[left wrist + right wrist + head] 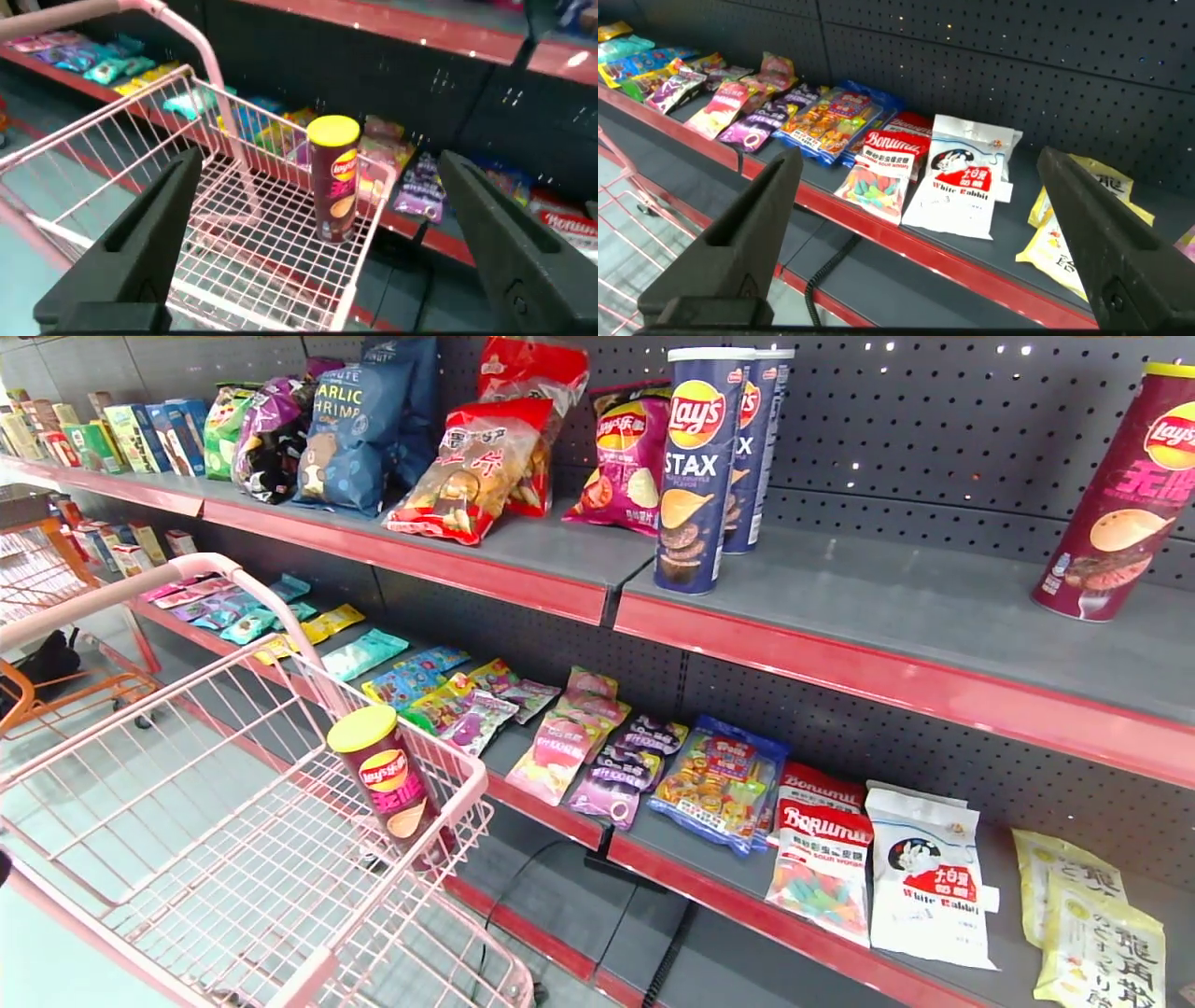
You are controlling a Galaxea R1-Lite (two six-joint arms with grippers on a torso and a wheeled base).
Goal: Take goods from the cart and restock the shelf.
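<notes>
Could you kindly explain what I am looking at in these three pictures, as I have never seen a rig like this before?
This is a two-armed robot in a shop aisle. The head view looks down from a camera on its head at a pink cart and shelves. One maroon can with a yellow lid stands upright in the cart's corner. The upper shelf carries blue cans, a second maroon can and snack bags; the lower shelf holds candy bags. The other two pictures come from wrist cameras. The dark wedges at their sides are fingers: the left gripper faces the can, the right gripper a white bag. Both are open and hold nothing.
</notes>
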